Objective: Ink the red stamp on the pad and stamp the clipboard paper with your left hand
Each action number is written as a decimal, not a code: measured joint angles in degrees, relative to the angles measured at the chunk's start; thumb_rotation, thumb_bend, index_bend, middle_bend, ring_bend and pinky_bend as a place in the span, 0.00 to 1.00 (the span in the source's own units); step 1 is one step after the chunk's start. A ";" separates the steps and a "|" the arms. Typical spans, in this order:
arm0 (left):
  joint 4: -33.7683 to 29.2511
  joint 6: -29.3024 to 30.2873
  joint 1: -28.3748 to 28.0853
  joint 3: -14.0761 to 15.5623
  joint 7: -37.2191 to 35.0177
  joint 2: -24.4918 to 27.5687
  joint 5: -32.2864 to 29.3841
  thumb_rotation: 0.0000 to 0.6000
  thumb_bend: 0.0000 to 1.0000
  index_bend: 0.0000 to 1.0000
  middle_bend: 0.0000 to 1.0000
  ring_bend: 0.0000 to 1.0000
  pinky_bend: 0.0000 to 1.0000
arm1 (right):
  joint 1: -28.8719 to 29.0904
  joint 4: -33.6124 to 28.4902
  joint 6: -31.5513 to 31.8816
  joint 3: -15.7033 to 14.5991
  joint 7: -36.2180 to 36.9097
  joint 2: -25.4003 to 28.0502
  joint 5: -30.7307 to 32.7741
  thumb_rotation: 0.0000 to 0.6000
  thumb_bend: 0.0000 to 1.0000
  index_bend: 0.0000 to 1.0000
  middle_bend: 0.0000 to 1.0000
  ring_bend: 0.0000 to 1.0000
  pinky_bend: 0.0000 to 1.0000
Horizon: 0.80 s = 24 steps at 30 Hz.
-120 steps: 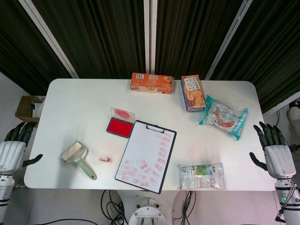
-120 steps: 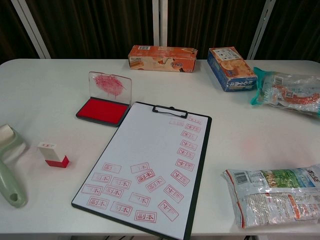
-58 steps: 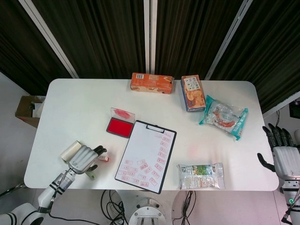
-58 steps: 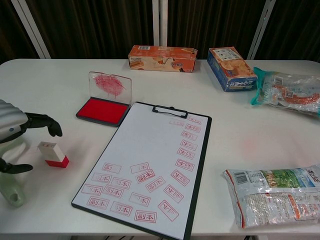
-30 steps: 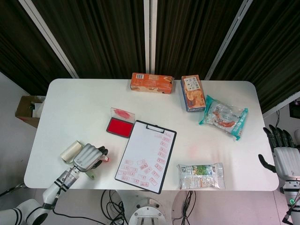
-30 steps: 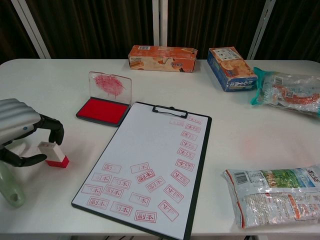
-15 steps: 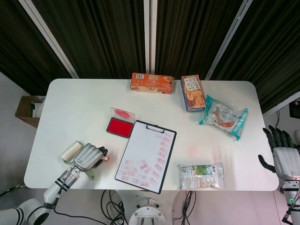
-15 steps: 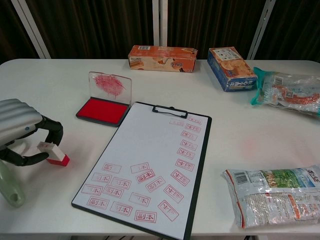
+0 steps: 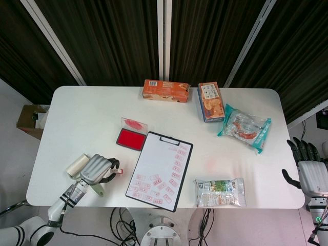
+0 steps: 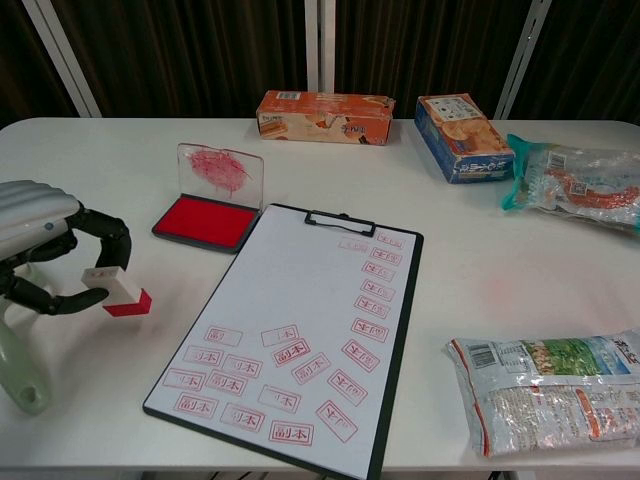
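Note:
The red stamp (image 10: pixel 122 291), white on top with a red base, hangs just above the table, pinched in my left hand (image 10: pixel 45 250) at the near left. From the head view the same stamp (image 9: pixel 118 171) pokes out past the left hand (image 9: pixel 97 169). The open ink pad (image 10: pixel 205 221) with its smeared clear lid lies further back, beside the clipboard (image 10: pixel 300 330), whose paper carries several red prints. In the head view the ink pad (image 9: pixel 131 139) and clipboard (image 9: pixel 160 170) sit mid-table. My right hand (image 9: pixel 309 174) hangs off the table's right edge with fingers apart, holding nothing.
A pale green lint roller (image 10: pixel 20 365) lies under my left hand. An orange box (image 10: pixel 324 116) and a blue box (image 10: pixel 462 136) stand at the back. A snack bag (image 10: pixel 575 185) lies at the right and another bag (image 10: pixel 545 390) at the near right.
My left hand came in from off the table's left edge, closed its fingers around the stamp and has now lifted it slightly toward the right. The right hand sank a little.

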 measured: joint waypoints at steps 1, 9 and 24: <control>-0.15 0.01 -0.23 -0.20 -1.01 0.08 -0.02 1.00 0.41 0.61 0.63 0.98 1.00 | 0.00 0.02 -0.03 -0.01 0.00 -0.01 0.03 1.00 0.23 0.00 0.00 0.00 0.00; 1.76 -2.69 -6.01 -4.92 -3.15 -0.60 -0.43 1.00 0.42 0.63 0.65 0.99 1.00 | -0.25 0.22 0.17 -0.02 0.25 -0.07 0.22 1.00 0.23 0.00 0.00 0.00 0.00; 15.80 -16.18 -18.15 -12.32 -6.10 -9.02 -8.57 1.00 0.42 0.65 0.66 1.00 1.00 | -1.01 -0.67 1.42 0.39 0.61 1.30 0.64 1.00 0.24 0.00 0.00 0.00 0.00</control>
